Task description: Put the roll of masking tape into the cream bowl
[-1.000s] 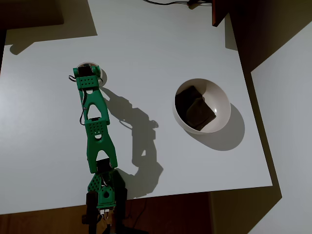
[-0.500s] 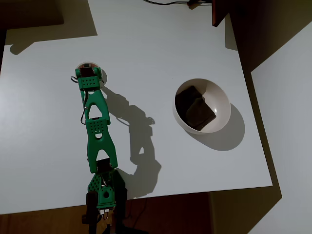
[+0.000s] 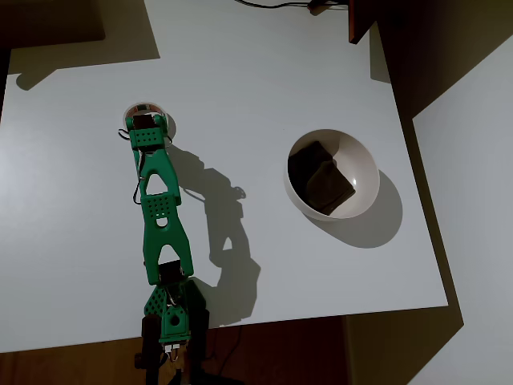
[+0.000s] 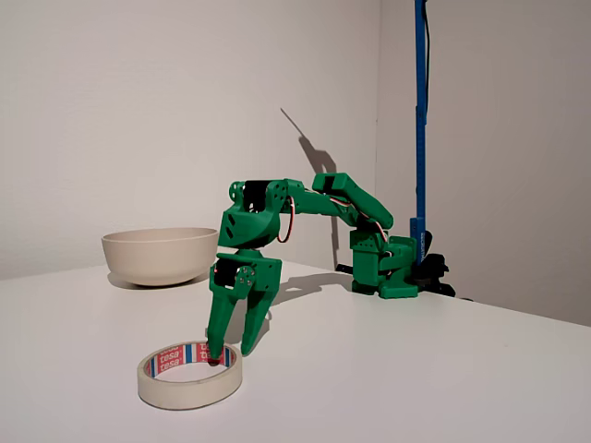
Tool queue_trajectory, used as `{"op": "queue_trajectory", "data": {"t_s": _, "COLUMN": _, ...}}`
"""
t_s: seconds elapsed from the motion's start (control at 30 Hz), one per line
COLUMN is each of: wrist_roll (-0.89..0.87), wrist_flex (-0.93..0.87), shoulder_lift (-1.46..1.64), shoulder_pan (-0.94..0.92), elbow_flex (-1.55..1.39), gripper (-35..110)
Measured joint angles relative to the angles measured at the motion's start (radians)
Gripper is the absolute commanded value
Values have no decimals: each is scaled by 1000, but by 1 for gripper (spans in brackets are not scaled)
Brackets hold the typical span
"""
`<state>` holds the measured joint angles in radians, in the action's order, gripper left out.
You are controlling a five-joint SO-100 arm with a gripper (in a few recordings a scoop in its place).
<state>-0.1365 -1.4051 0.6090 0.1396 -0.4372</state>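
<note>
A: Where is the tape roll?
B: Flat on the table. In the fixed view the gripper stands spread, one fingertip inside the ring.
A: And overhead?
B: The arm covers most of it (bowl well apart, dark lump inside).

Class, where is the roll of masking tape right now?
In the fixed view, the roll of masking tape lies flat at front left, under the pincer, whose one fingertip dips into its hole.
</note>
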Motion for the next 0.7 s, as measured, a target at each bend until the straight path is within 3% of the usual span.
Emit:
{"op": "queue_trajectory", "data": {"t_s": 0.2, "wrist_roll": 0, "wrist_flex": 18, "shoulder_lift": -12, "shoulder_pan": -2, "elbow_flex": 6, "gripper": 11}}
{"op": "queue_trajectory", "data": {"t_s": 0.33, "wrist_roll": 11, "wrist_flex": 35, "shoulder_lift": -12, "shoulder_pan": -2, "elbow_flex": 6, "gripper": -8}}
{"op": "queue_trajectory", "data": {"t_s": 0.7, "wrist_roll": 11, "wrist_flex": 52, "shoulder_lift": -17, "shoulder_pan": -3, "elbow_flex": 9, "gripper": -8}}
